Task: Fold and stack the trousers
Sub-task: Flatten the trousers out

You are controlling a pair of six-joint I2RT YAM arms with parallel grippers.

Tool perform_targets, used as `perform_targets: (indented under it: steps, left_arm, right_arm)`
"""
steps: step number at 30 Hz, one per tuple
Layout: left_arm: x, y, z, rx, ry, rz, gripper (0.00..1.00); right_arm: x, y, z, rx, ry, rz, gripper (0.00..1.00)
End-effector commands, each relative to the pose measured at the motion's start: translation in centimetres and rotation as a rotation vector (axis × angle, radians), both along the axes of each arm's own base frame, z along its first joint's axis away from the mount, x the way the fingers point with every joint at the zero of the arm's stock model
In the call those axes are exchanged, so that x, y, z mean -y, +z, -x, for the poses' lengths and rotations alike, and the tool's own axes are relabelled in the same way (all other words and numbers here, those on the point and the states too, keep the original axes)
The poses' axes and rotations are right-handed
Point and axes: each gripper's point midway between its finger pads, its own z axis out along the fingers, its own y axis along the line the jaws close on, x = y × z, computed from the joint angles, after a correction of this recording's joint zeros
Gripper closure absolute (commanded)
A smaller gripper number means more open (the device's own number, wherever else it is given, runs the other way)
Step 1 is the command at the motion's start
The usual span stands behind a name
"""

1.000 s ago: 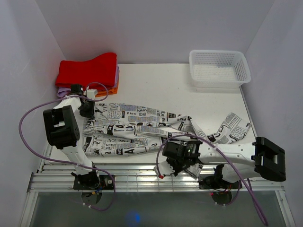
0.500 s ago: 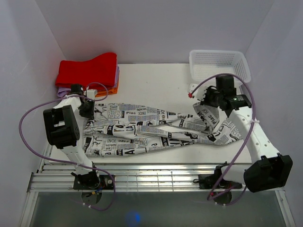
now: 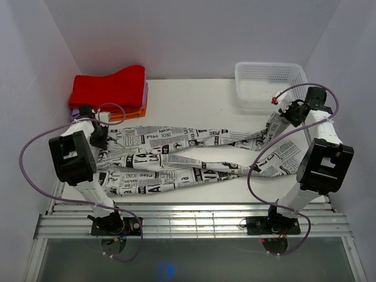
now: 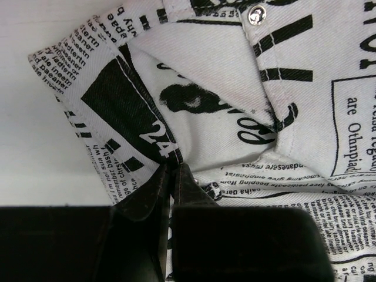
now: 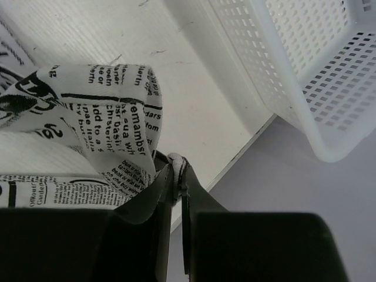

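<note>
The trousers (image 3: 176,158), white with black newspaper print, lie stretched left to right across the table, legs apart, one behind the other. My left gripper (image 3: 94,130) is shut on the waistband at the left end; the left wrist view shows its jaws (image 4: 171,170) pinching the printed fabric (image 4: 235,117) by a metal button. My right gripper (image 3: 286,114) is shut on a leg hem at the far right, held up near the basket; the right wrist view shows the hem (image 5: 117,117) clamped between its jaws (image 5: 178,164).
A white mesh basket (image 3: 271,85) stands at the back right, also in the right wrist view (image 5: 294,64). A stack of red, purple and orange folded cloths (image 3: 110,88) sits at the back left. The right table edge is just under my right gripper.
My right arm swung from the front middle to the far right, gripping a leg hem and pulling the trousers out straighter. My left gripper shifted slightly left, still holding the waistband.
</note>
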Motion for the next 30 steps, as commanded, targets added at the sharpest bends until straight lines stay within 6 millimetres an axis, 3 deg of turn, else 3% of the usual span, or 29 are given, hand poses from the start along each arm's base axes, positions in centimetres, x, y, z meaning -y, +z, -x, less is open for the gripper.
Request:
perform_targets:
  steps: [1,5,9,11,12,14,15,18,20,21,23,25,28,30]
  left_arm:
    - [-3.2,2.6,-1.0,0.054,0.035,-0.097,1.00]
    - [-3.4,2.5,-1.2,0.039,0.033,-0.084,1.00]
    - [-3.3,2.7,-1.9,0.061,0.019,-0.077,1.00]
    - [-3.5,3.0,-2.3,0.076,0.020,-0.077,1.00]
    - [-3.4,3.0,-2.5,0.079,0.016,-0.068,1.00]
    - [-3.2,3.9,-3.6,0.117,0.005,-0.048,0.96]
    - [-3.2,4.3,-4.0,0.129,0.009,-0.042,0.91]
    - [-3.3,6.1,-5.8,0.175,0.002,-0.030,0.70]
    - [-3.3,7.2,-6.8,0.189,-0.008,-0.017,0.62]
    - [-3.1,7.5,-7.0,0.192,-0.013,-0.008,0.60]
    - [-2.1,8.5,-7.0,0.209,-0.064,0.034,0.56]
    - [-1.2,9.1,-6.7,0.222,-0.106,0.063,0.54]
    - [0.7,9.6,-5.5,0.222,-0.161,0.134,0.51]
    - [1.9,9.3,-4.4,0.195,-0.188,0.190,0.50]
  right_arm:
    - [1.0,3.4,-3.0,0.133,-0.005,0.009,0.92]
    - [2.6,0.9,-2.4,0.074,-0.052,0.013,0.92]
    - [5.0,-0.2,-1.8,0.063,-0.096,0.041,0.92]
    - [5.7,-0.1,-2.1,0.074,-0.134,0.045,0.81]
    - [6.0,0.4,-2.4,0.080,-0.164,0.034,0.69]
    - [6.5,1.3,-2.6,0.095,-0.203,0.034,0.55]
    - [6.7,2.1,-2.9,0.108,-0.219,0.031,0.45]
    - [7.1,3.2,-2.4,0.091,-0.262,0.023,0.34]
    - [7.4,4.4,-2.1,0.100,-0.273,0.033,0.33]
    - [7.2,4.0,-1.2,0.060,-0.267,0.027,0.33]
    - [5.5,4.2,-0.1,0.016,-0.152,0.011,0.34]
    - [3.5,2.9,2.1,-0.083,-0.065,-0.040,0.36]
    - [2.5,0.7,2.6,-0.157,-0.001,-0.046,0.38]
    - [2.6,0.4,1.8,-0.187,-0.003,-0.070,0.41]
